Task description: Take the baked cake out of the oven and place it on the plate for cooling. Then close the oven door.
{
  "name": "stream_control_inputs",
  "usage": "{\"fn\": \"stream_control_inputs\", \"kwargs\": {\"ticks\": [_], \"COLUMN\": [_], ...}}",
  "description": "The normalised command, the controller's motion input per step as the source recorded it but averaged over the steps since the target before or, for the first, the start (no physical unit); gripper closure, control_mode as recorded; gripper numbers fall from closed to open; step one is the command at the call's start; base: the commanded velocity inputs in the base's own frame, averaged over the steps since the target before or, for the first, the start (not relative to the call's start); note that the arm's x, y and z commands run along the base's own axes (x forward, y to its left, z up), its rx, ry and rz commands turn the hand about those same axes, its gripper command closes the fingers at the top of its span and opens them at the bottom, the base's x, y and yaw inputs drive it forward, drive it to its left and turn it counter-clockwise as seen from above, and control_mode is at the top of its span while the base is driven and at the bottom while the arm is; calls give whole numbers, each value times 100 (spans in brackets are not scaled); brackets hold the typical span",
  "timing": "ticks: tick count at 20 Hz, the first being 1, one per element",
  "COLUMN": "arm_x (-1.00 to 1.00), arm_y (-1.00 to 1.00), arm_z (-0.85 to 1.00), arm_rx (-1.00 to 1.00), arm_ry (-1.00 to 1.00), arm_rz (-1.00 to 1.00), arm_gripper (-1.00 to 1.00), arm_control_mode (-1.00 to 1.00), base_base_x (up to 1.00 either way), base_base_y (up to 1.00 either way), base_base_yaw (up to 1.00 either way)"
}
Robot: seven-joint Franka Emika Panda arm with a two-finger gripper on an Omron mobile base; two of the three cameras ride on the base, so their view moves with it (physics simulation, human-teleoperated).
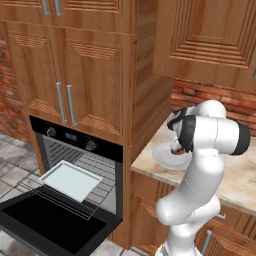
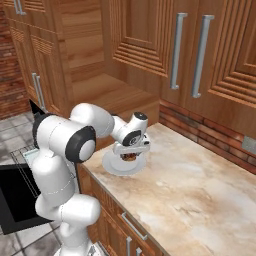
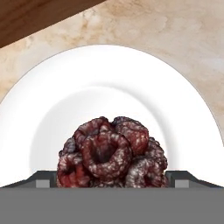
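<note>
Right then, from my remote seat I saw the white arm's two-finger gripper point(image 2: 130, 155) hanging low over the plain white round shallow plate point(image 2: 111, 167), which sat on the beige marbled stone counter point(image 2: 200, 195) close to its left end, beside the tall brown wooden cabinet point(image 1: 95, 75). Looking along the hand, the small dark reddish-brown lumpy cake point(image 3: 111, 153) rested on the plate's inner well, and the two dark finger tips stood on either side of it with almost no gap, so the jaws were close up against the cake's sides. Whether the tips touched the plate I could not tell. Over in the left base view, the black built-in wall oven point(image 1: 75, 142) with two round knobs was set into the wooden cabinet, well apart from the plate. Its wide black glossy glass oven door point(image 1: 50, 225) lay folded down flat, fully open. A pale whitish square flat tray point(image 1: 70, 180) sat on a wire rack point(image 1: 92, 207) pulled partly out over the open door. Grey ribbed walls showed inside the oven.
</note>
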Motion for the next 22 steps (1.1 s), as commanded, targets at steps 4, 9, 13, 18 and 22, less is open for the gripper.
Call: {"fn": "stream_control_inputs", "kwargs": {"ticks": [4, 9, 13, 18, 22], "arm_x": [1, 0, 0, 0, 0], "arm_y": [4, 2, 8, 11, 6], "arm_z": [0, 0, -16, -26, -25], "arm_rx": [0, 0, 0, 0, 0], "arm_ry": [0, 0, 0, -1, -3], "arm_rz": [0, 0, 0, 0, 0], "arm_gripper": [100, 100, 100, 100, 100], "arm_control_mode": [-100, -100, -100, -100, -100], "base_base_x": [0, 0, 0, 0, 0], "base_base_y": [0, 0, 0, 0, 0], "base_base_yaw": [0, 0, 0, 0, 0]}}
